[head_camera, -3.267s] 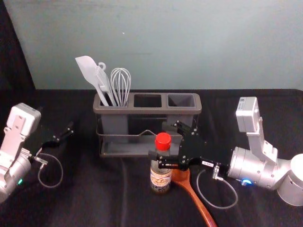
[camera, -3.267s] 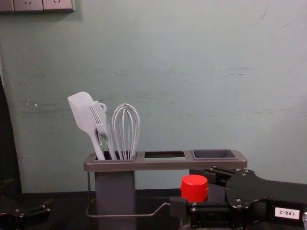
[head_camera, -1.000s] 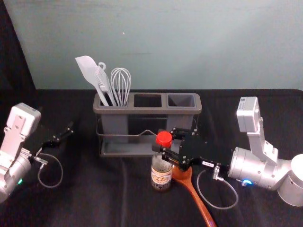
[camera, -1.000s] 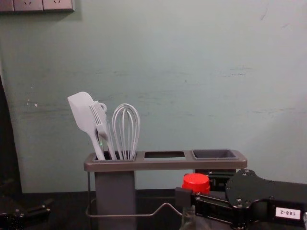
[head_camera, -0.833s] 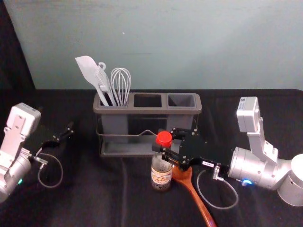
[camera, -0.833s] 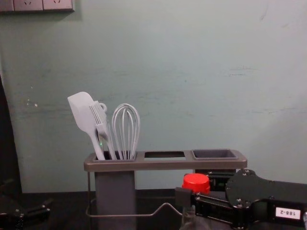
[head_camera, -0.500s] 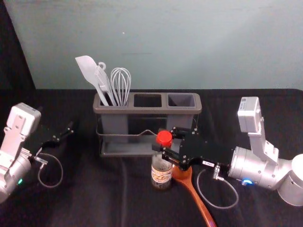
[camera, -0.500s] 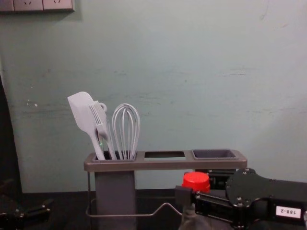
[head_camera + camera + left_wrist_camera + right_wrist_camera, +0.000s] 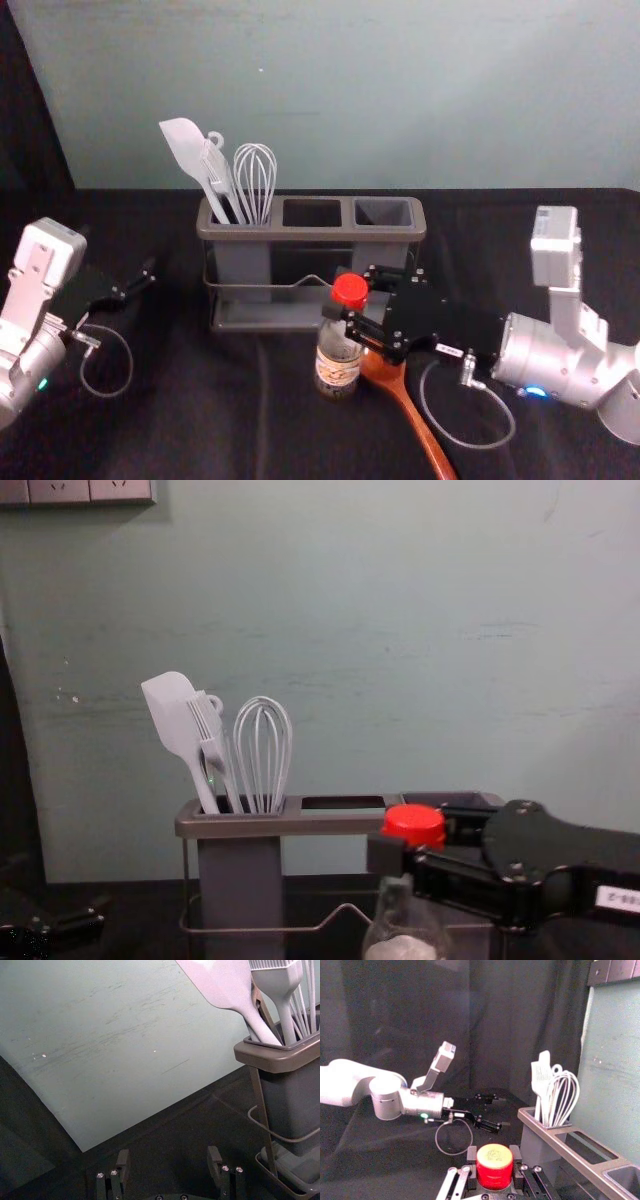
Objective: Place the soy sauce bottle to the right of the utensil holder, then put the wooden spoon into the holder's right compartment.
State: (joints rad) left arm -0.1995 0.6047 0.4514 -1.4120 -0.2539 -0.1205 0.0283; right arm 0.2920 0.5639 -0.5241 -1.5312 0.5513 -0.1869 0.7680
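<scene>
Right gripper (image 9: 349, 298), before holder (image 9: 310, 234), pinches bottle (image 9: 337, 362) near cap (image 9: 350, 287); base perhaps off cloth (image 9: 200, 420). Spoon (image 9: 386, 373) just beside. Left gripper (image 9: 150, 273), left of holder, fingers (image 9: 122, 1162) spread.

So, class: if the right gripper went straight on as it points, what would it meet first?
Probably the left gripper, beyond the soy sauce bottle that the right gripper holds; depth is unclear, so it might miss.

This looks like a robotics lab: a left robot arm (image 9: 35, 345) and a right robot arm (image 9: 555, 360) reach over a surface draped in black cloth (image 9: 190, 420), with a dark curtain (image 9: 520, 1020), a scuffed grey-green wall (image 9: 400, 660) and power sockets (image 9: 60, 490) around it.
</scene>
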